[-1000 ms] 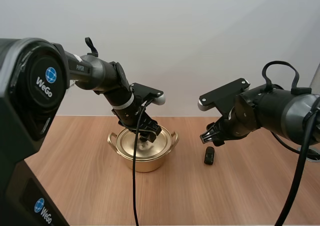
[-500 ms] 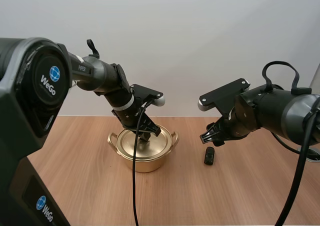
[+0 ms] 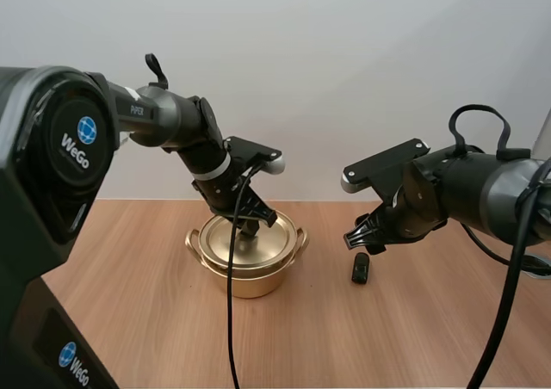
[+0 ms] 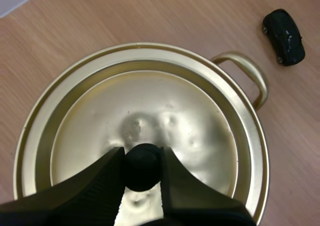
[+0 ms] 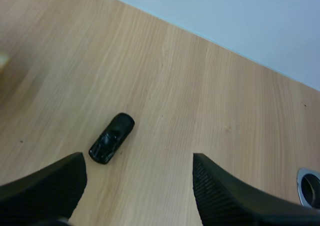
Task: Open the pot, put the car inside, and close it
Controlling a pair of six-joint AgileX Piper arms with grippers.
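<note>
1. Gripping the black knob point(image 4: 142, 168) at the centre of the lid point(image 4: 150, 106), the left gripper point(image 4: 142, 158) has both fingers clamped on the knob's sides. The knob is the only raised feature on the lid, so it serves as the lifting point.
2. The gold lid covers the gold pot point(image 3: 250, 281), which stands left of centre in the high view. In that view the lid's edge appears to sit slightly above the pot rim. Whether it is fully free of the rim cannot be confirmed.
3. The car point(image 3: 361, 270), a small black toy, lies on the table point(image 3: 129, 320) right of centre in the high view. It is near the pot's side handle point(image 4: 247, 73) but apart from it, and nothing touches it.
4. The right gripper point(image 5: 137, 161) hangs directly above the car. Its fingers are spread wide with nothing between them. This placement suggests it is staged for a pick-up once the pot is open.
5. Judgement: the step in hand is lid removal. Loading the car and closing the pot are not yet done.
6. Judgement: the lid should rise straight up so that its edge clears the rim without dragging the pot. It should then be kept away from the path between the car and the pot opening.
</note>
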